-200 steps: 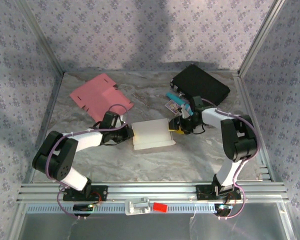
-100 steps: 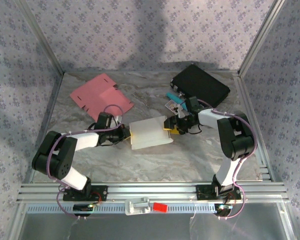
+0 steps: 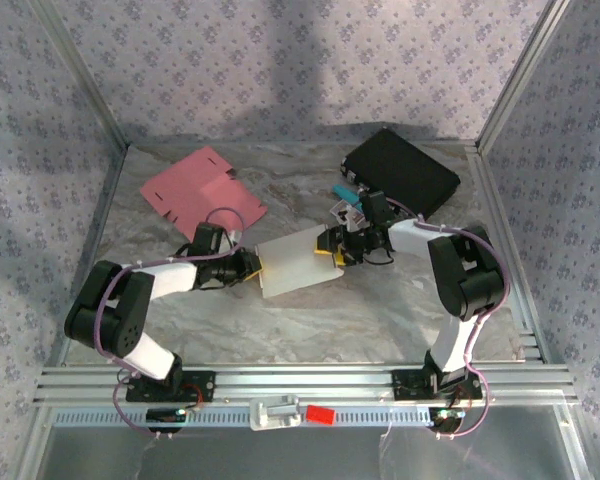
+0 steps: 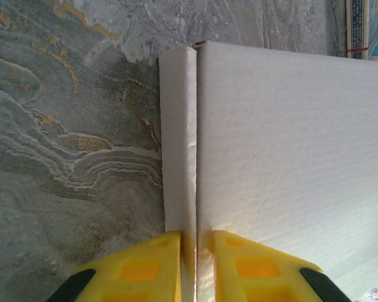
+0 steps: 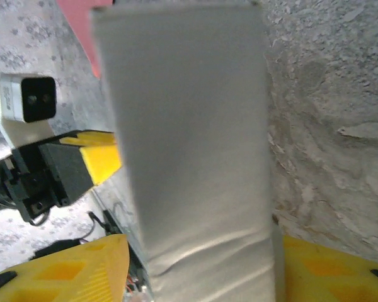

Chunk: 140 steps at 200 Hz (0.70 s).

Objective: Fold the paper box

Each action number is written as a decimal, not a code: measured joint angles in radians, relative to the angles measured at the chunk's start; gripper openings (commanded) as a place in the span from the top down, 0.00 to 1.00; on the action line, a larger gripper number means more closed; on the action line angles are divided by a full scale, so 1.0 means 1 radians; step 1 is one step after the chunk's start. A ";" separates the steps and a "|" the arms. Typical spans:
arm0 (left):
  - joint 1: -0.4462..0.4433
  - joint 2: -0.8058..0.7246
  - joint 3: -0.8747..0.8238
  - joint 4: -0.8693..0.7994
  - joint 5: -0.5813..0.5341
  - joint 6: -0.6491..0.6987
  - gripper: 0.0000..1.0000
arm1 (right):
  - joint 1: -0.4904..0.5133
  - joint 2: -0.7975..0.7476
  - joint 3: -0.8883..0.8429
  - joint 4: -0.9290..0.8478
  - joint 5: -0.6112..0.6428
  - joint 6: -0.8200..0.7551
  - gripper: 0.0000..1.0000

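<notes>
- A metal rail (image 3: 300,385) runs along the near edge of the table (image 3: 380,320), with the two arm bases bolted to it side by side.
- Past the rail, the marbled table top lies bare up to the middle of the work area.
- The box (image 3: 295,263), white and folded shut, sits at the middle of the table between the two arms. Its right end is tipped up and back.
- The left gripper (image 3: 252,265) meets the box at its left end.
- In the left wrist view, the left gripper (image 4: 196,267) has its yellow fingers (image 4: 148,267) close on either side of a thin upright edge of the box (image 4: 283,157). It cannot be told whether they press on that edge or stand just off it.
- The right gripper (image 3: 332,250) is at the box's right end.
- In the right wrist view, the right gripper (image 5: 201,270) grasps the box (image 5: 189,157) across its width, a yellow finger (image 5: 69,274) on each side of the panel.
- Just behind the right gripper lies a small teal item (image 3: 348,196).
- Farther back on the left, a pink sheet (image 3: 202,187) of cut card lies flat, well apart from the box.
- At the far right, a black case (image 3: 400,170) lies near the back corner.
</notes>
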<state>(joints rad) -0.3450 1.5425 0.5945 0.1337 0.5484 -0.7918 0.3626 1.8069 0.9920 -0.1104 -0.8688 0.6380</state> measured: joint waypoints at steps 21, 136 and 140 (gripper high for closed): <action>0.000 -0.014 0.012 -0.035 -0.021 -0.003 0.75 | 0.000 0.001 0.000 0.024 -0.011 0.072 0.49; -0.051 -0.271 0.069 -0.152 -0.154 0.113 0.73 | -0.042 0.002 0.116 -0.096 -0.065 0.310 0.70; -0.065 -0.283 0.076 -0.158 -0.163 0.137 0.73 | -0.042 0.002 0.124 -0.109 -0.068 0.315 0.70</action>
<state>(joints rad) -0.4103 1.2594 0.6701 -0.0246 0.3851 -0.6552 0.3202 1.8084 1.1160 -0.2192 -0.9367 0.9535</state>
